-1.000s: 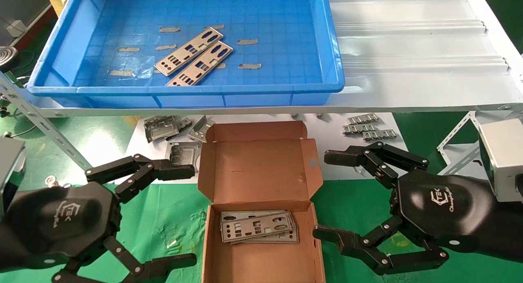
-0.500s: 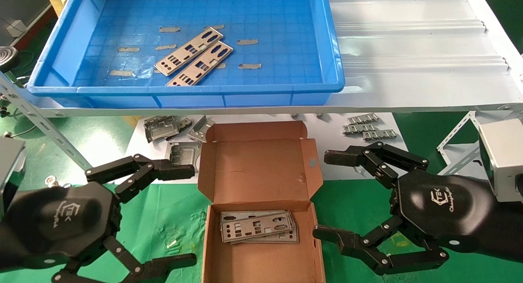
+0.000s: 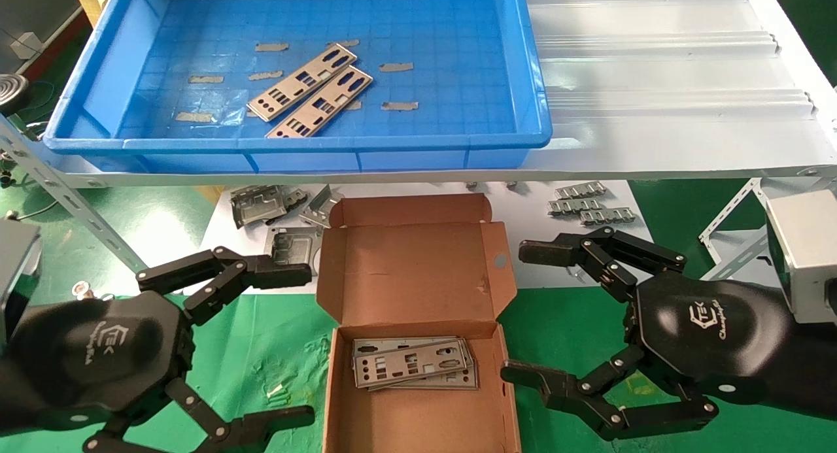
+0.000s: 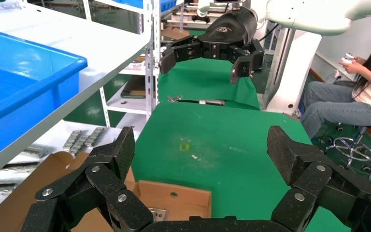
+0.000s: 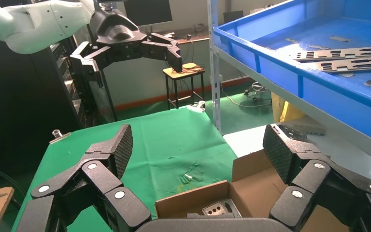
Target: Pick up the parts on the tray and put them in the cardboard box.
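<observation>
- Currently, the black left gripper [image 3: 307, 345], lower left of frame, and black right gripper [image 3: 516, 312], lower right, hang spread wide, empty.
- Between them: brown cardboard box [image 3: 418, 270], plates inside.
- Two silver punched plates [image 3: 310, 92] remain in the blue plastic tray [image 3: 294, 142], upper left.
- Judged step: between transfers; next, reach upward.

Two parts [image 3: 310, 90] lie in the tray [image 3: 98, 87] behind the cardboard box [image 3: 418, 270], which holds more.

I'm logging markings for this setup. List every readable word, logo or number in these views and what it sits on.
"TEK": logo on the black housing of the right gripper, with a script word beneath, too small to read.
"TEK": same logo on the left gripper housing; script line unreadable.
No print shows on the cardboard box, the tray or the parts.
</observation>
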### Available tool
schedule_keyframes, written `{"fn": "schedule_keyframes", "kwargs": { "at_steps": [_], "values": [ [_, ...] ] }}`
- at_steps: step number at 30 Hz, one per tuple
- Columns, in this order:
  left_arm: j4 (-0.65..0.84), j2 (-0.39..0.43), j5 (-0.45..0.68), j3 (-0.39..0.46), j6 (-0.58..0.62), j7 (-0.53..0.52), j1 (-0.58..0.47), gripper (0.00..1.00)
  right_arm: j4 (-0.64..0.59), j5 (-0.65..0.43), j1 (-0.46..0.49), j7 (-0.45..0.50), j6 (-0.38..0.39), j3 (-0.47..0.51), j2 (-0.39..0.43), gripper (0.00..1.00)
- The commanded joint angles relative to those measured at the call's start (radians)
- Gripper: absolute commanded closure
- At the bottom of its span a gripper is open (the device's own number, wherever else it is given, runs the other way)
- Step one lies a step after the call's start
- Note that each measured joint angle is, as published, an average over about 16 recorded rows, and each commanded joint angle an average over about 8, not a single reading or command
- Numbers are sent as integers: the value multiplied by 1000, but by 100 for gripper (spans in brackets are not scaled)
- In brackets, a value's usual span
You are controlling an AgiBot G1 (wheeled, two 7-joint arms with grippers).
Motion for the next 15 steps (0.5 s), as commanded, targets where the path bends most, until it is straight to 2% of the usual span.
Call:
{"fn": "schedule_keyframes", "kwargs": {
  "at_steps": [1,15],
  "values": [
    [0,0,0,0,0,0,0,0,0,0,0,0,0,0,0,0],
    [0,0,0,0,0,0,0,0,0,0,0,0,0,0,0,0]
  ]
}}
